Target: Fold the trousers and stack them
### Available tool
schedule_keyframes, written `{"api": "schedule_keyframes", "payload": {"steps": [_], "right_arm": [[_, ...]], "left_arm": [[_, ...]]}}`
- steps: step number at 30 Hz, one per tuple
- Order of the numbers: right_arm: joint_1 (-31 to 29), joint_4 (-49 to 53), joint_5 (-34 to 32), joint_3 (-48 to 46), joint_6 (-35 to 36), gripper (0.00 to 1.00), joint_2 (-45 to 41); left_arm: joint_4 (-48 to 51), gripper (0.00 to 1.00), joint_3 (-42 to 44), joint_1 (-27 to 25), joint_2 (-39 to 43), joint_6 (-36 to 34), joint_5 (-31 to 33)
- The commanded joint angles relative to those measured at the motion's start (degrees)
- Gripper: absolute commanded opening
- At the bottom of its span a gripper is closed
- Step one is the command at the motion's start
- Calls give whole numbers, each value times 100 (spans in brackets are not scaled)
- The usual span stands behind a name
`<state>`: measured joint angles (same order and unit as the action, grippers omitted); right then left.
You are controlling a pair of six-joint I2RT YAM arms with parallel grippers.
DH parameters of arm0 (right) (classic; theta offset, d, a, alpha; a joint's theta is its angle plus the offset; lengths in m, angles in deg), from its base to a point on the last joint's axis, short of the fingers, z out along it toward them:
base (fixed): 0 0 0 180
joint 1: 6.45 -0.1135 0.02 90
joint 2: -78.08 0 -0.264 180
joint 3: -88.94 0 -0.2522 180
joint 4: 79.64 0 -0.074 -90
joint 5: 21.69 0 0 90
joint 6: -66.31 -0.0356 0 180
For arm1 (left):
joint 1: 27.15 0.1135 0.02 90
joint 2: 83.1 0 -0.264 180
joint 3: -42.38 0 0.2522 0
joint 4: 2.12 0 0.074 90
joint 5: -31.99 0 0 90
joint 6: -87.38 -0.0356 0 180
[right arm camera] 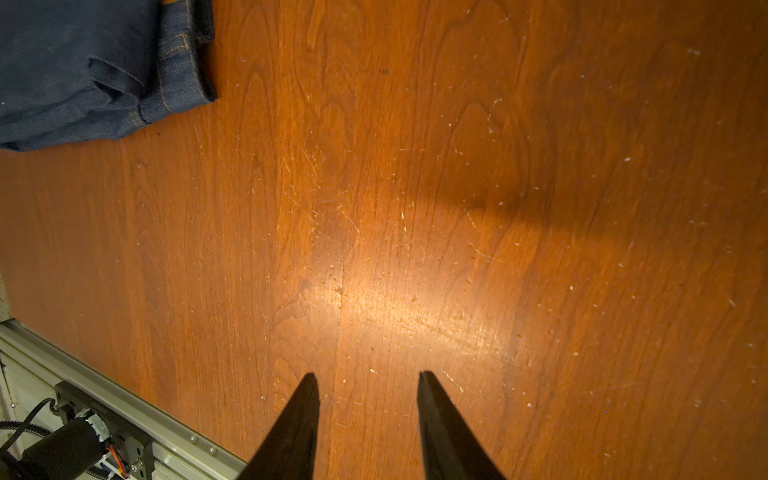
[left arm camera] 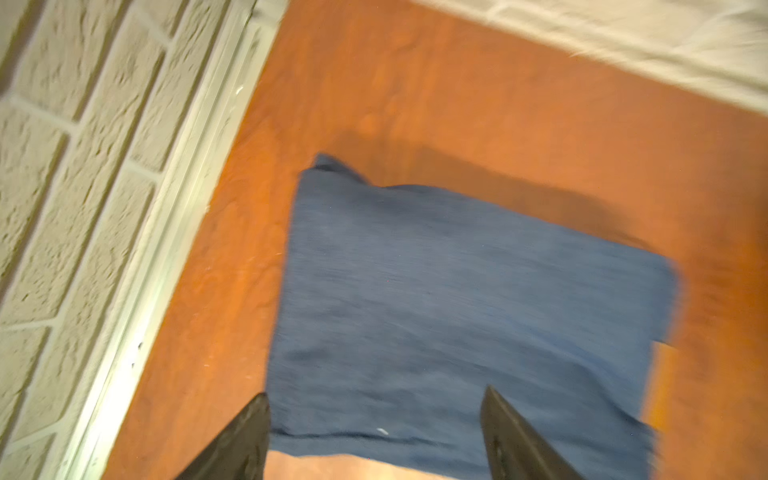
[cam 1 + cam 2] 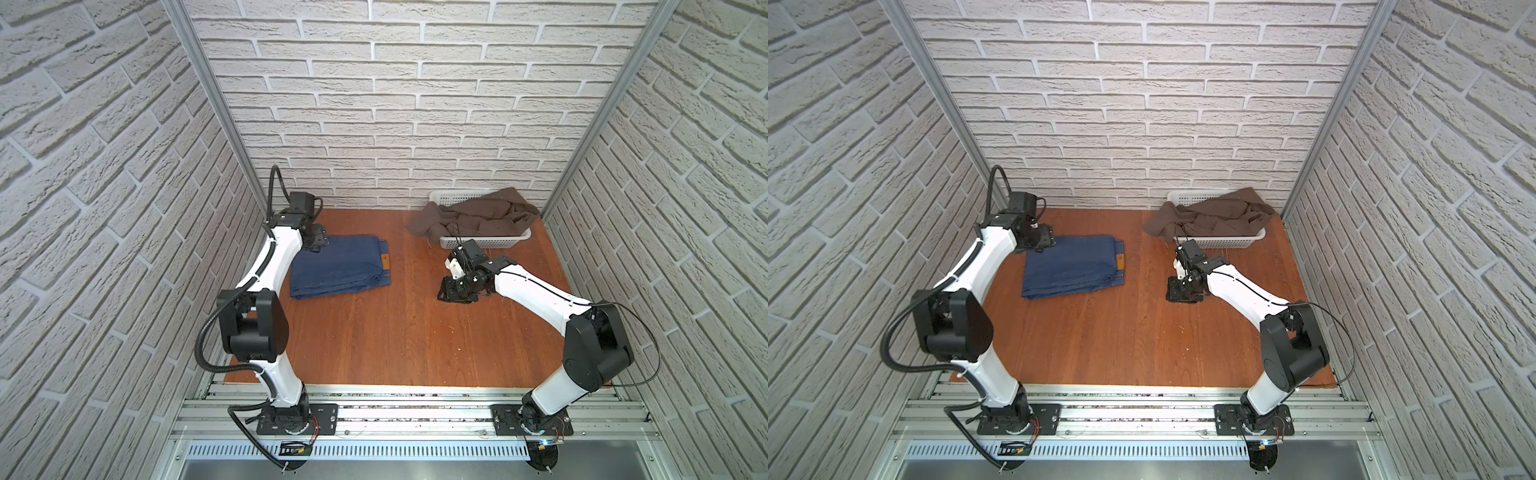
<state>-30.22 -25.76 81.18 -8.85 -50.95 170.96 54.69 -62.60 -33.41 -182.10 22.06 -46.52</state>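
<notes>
Over on the left side of the table, the trousers lie folded into a flat blue rectangle, with the tan patch on their right edge. My left pincer hangs high above their left part, jaws spread wide, gripping nothing. My right pincer sits well off to the right over bare wood. Its jaws are partly apart and it's empty too.
</notes>
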Motion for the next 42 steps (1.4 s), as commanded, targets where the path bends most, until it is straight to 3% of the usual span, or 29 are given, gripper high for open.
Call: {"api": "schedule_keyframes", "payload": {"steps": [1, 5, 13, 21, 33, 42], "right_arm": [[-64, 0, 39, 143, -51, 41, -27], [-73, 23, 31, 143, -42, 41, -16], [-75, 13, 13, 84, -41, 41, -7], [-76, -33, 44, 160, -51, 41, 173], [-75, 49, -29, 283, 2, 41, 299], [-77, -21, 46, 401, -24, 40, 546]], "left_arm": [[96, 80, 629, -478, -48, 366, 129], [-209, 84, 1285, -906, -162, 849, 91], [-696, 89, 2161, -1081, -233, 1303, 141], [-1028, 90, 2001, -953, -982, 1227, 178], [-867, 87, 649, 86, -2005, 722, 28], [344, 87, -1892, 814, -3482, -470, -65]]}}
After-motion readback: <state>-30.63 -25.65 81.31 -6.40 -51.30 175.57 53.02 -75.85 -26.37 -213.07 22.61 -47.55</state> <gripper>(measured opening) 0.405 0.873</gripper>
